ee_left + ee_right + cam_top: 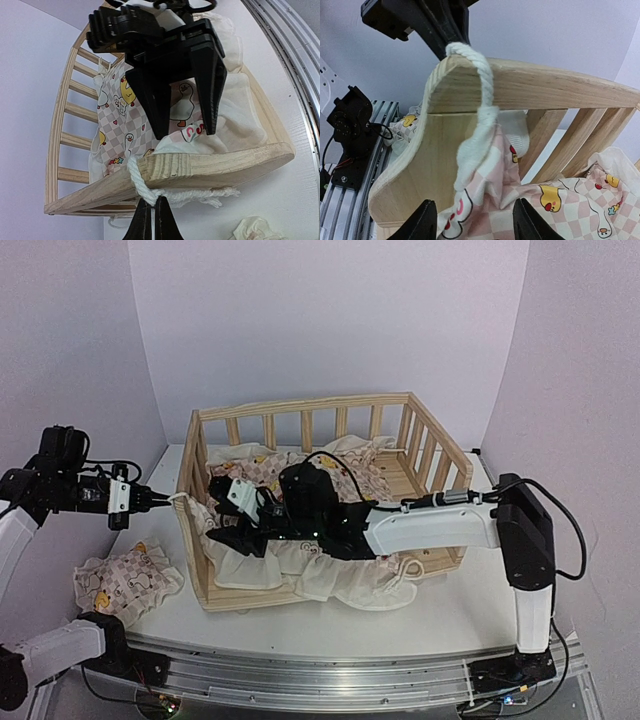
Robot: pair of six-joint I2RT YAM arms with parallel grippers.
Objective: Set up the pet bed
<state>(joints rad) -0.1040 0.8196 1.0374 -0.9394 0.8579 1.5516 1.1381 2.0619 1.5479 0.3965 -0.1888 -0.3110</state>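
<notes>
The pet bed's pine frame (300,405) stands mid-table, and its checked duck cushion (330,580) lies inside and spills over the front rail. A white tie string (140,185) loops over the frame's left corner post (200,165). Outside that corner, my left gripper (152,220) is shut on the string. My right gripper (475,225) is inside the bed at the same corner. It is open, with the cushion's corner (485,200) and the hanging string (482,75) in front of its fingers. In the top view the left gripper (165,500) and right gripper (222,510) face each other across the rail.
A second ruffled duck-print piece (125,580) lies on the table left of the frame, near the left arm's base. White walls close in the back and both sides. A metal rail (330,665) runs along the near edge.
</notes>
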